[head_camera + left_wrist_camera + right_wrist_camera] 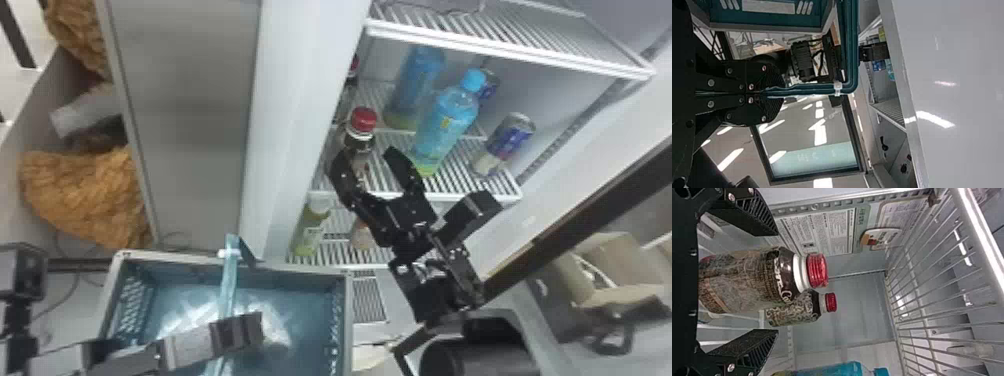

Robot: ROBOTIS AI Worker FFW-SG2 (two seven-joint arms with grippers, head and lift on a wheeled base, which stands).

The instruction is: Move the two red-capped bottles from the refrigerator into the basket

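The right end effector (367, 156) is spread wide around the shiny, round front bottle (363, 120). The back bottle (795, 310) stands behind it on the stripy wire shelf (457, 177). The left end effector (250, 328) pinches the smooth blue handle (228, 287) of the hard, holey basket (300, 272).

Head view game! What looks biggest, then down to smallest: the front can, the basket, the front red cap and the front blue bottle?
1. Basket
2. Front blue bottle
3. Front can
4. Front red cap
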